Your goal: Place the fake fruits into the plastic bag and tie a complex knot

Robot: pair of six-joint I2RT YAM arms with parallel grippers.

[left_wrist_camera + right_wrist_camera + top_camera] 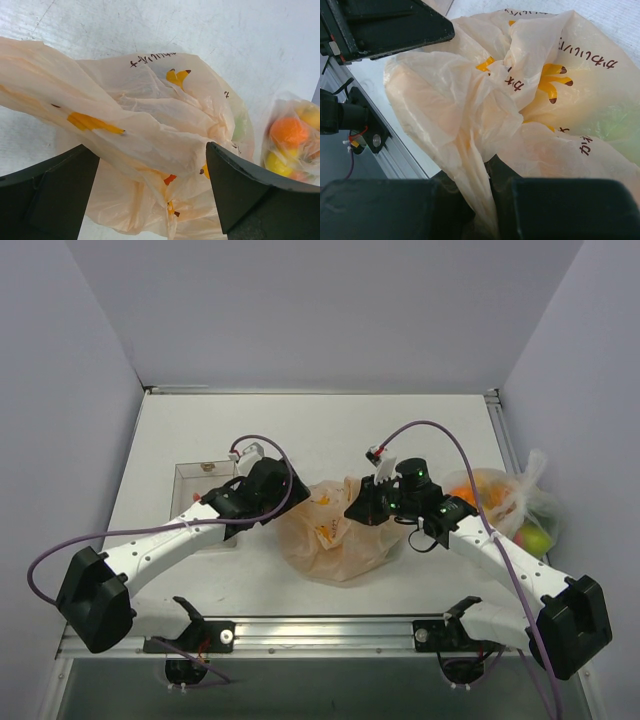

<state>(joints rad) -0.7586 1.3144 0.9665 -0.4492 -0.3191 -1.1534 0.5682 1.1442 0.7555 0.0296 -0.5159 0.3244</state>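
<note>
**A:** Where do we find the plastic bag (pixel 335 535)?

**B:** We see it crumpled on the table (pixel 330 430), about midway between the left and right edges and nearer the near edge, between the two arms.

**A:** What about the right gripper (pixel 362 510)?

**B:** Its jaws are together, clamped on a bunched fold of the bag. From the right wrist we watch the film (pixel 480 165) run down between the fingers (pixel 545 205).

**A:** And the left gripper (pixel 290 502)?

**B:** Its jaws stand wide apart. A loose fold of the bag (pixel 150 130) lies across the gap between the fingers (pixel 235 185), but we cannot tell whether either one touches it.

**A:** Do we see the fake fruits (pixel 470 490)?

**B:** We see orange, yellow and green ones inside a clear bag (pixel 525 502) at the table's right edge. A faint green shape (pixel 615 125) shows through the plastic bag's wall, too blurred for us to name.

**A:** Anything else?

**B:** A clear tray (pixel 200 480) sits near the left edge.
</note>
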